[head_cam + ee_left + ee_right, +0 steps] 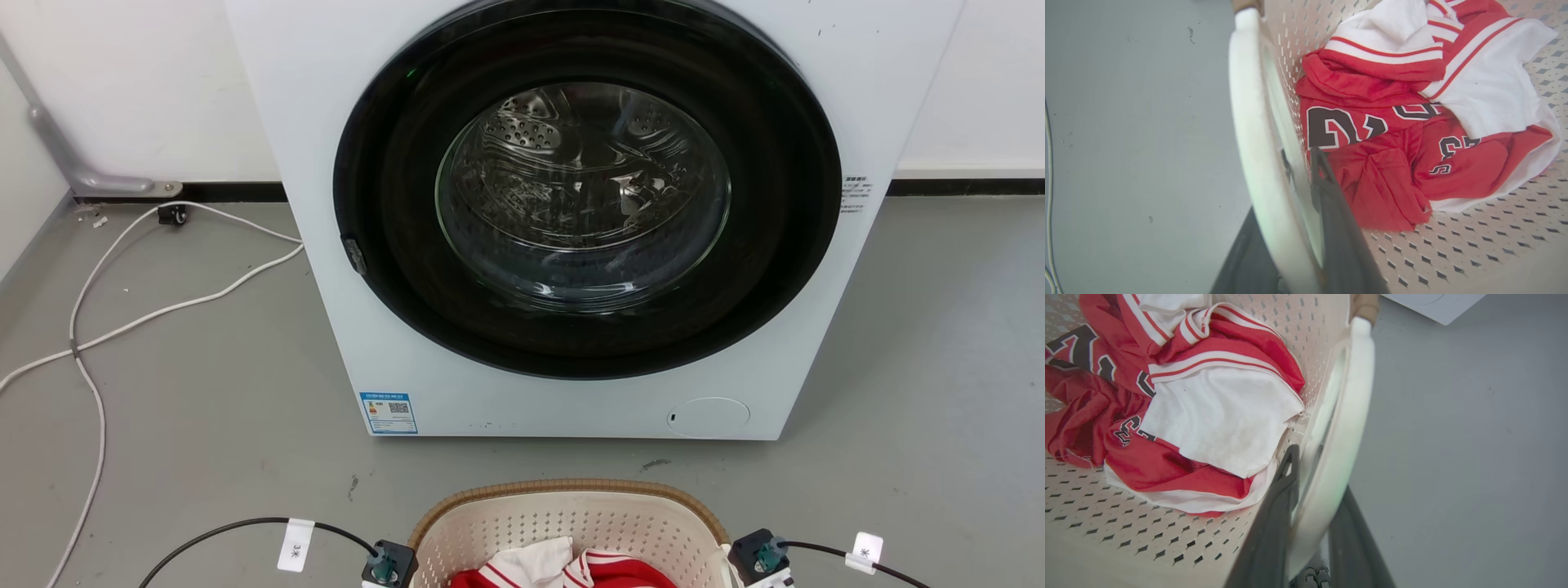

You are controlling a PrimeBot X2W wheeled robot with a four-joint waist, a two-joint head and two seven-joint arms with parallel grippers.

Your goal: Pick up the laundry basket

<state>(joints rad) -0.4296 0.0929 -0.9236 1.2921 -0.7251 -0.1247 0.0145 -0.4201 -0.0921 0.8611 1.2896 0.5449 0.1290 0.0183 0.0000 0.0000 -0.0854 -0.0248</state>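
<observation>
step: cream-white perforated plastic laundry basket (571,523) grasped
left gripper (1286,183): clamped its white handle (1249,102)
right gripper (1318,469): likewise
next: needed level lift

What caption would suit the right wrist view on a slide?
Right gripper clamping the laundry basket by its white handle, red-and-white jersey inside.

Left gripper (1301,161), right gripper (1316,469) (both) clamped.
</observation>
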